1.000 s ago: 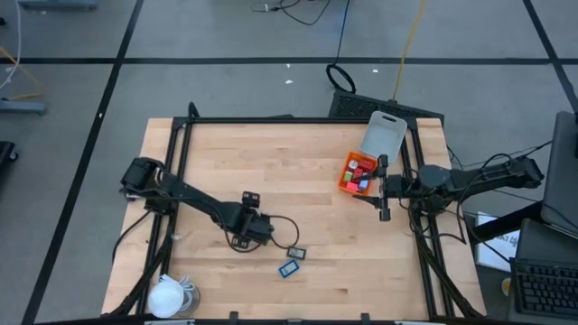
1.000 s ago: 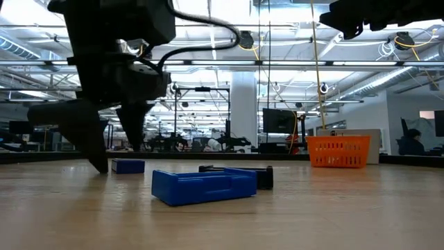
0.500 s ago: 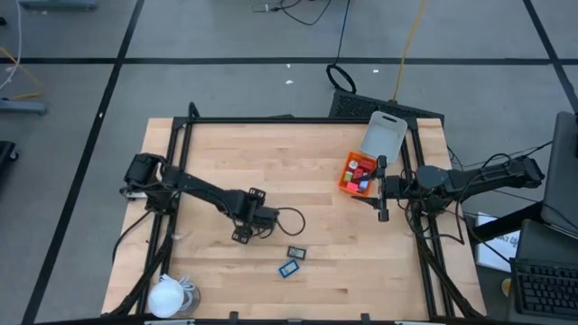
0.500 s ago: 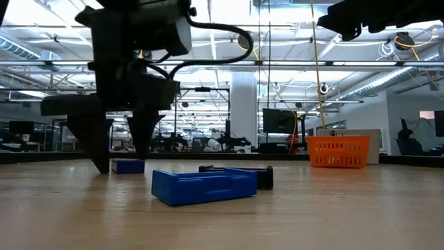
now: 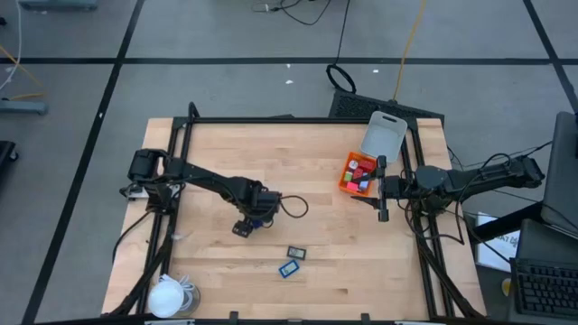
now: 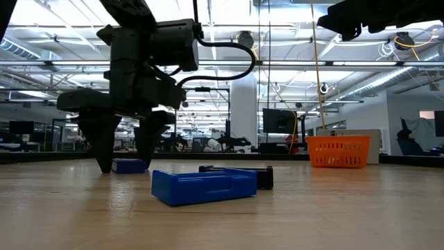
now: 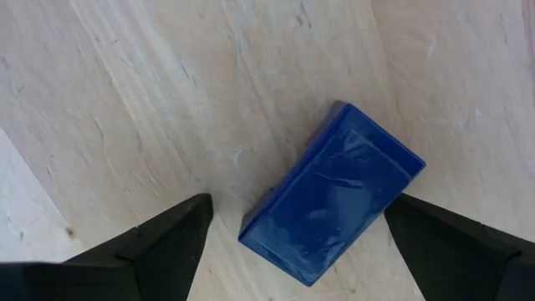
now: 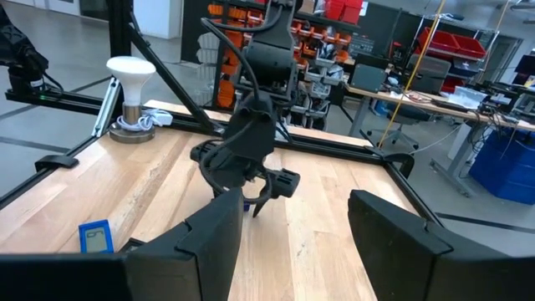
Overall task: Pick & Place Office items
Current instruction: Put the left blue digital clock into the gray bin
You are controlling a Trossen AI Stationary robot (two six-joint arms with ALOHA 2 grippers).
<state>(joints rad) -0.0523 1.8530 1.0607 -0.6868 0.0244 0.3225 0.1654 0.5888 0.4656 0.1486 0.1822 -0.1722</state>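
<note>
Two flat office items low centre of tabletop [image 5: 334, 271]: blue rectangle [image 5: 289, 268], dark rectangle [image 5: 296, 253]. Left gripper [image 5: 251, 219] at middle, jaws spread astride small blue block [image 7: 333, 194]. Right gripper [image 5: 382, 188] beside orange tray [image 5: 346, 173], jaws parted, empty.

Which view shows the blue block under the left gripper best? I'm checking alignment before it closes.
The left wrist view: the blue block lies uncovered between the open fingers. The high view hides it beneath the left gripper; the low view shows only its side.

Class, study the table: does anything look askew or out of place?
Three flat blue and dark pieces lie loose on the table: one skewed between the open left gripper's fingers, two nearer the front, far from the orange tray.
</note>
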